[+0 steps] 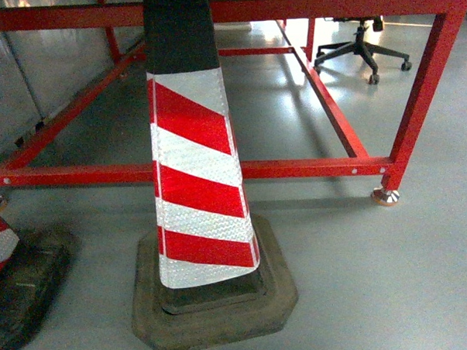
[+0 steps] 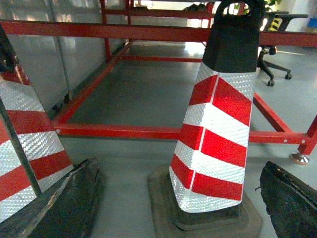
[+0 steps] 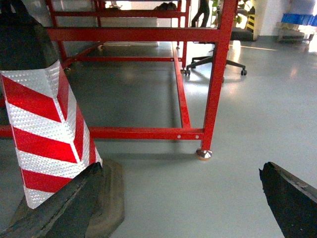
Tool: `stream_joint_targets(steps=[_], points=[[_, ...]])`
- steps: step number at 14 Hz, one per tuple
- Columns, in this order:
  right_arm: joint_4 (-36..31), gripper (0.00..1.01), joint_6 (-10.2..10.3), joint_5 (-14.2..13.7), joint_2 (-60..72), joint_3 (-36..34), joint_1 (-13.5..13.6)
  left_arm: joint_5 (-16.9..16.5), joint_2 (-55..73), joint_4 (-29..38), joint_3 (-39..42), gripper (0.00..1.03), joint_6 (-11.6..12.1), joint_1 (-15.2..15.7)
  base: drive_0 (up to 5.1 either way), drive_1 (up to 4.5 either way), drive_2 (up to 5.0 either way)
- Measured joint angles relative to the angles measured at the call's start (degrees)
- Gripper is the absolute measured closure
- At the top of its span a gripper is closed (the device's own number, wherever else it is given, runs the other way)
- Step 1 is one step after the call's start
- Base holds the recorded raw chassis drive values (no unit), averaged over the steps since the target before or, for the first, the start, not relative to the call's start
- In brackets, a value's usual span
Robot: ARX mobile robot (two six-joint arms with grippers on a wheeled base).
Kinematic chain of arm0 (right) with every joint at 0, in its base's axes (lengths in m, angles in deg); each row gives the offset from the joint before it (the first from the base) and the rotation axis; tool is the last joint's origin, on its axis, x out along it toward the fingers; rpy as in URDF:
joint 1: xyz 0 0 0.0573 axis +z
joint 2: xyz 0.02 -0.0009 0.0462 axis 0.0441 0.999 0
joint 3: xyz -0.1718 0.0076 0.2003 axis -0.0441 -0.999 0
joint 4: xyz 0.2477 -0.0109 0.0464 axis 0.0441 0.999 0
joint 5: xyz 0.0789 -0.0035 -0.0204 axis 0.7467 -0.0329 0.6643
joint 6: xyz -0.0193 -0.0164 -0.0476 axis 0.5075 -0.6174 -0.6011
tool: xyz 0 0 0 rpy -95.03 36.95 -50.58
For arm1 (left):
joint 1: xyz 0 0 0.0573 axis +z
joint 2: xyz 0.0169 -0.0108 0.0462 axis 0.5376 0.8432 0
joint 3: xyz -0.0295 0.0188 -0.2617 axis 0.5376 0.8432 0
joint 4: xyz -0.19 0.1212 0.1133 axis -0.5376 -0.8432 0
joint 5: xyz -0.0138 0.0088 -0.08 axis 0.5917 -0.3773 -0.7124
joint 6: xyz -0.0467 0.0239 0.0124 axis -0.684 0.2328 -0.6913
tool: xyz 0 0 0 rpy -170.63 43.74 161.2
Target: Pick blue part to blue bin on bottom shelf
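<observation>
Head view: grey floor [image 1: 424, 275], striped cone [image 1: 195, 184], red frame [image 1: 311, 168]; both end effectors [image 2: 173, 198] [image 3: 183, 198] wide open, empty.

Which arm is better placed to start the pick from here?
Right, marginally. No blue part, bin or shelf shows close by in any view. Both claws are open; the left claw faces the striped cone, the right claw has bare floor ahead.
</observation>
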Motion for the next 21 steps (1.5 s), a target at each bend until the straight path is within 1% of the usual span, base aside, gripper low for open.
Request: stream_joint_targets(steps=[21], points=[[0.00,0.03,0.00,0.00,0.00,0.00,0.00,0.00,0.00,0.00,0.00,0.05,0.02,0.00,0.0,0.00,0.0]])
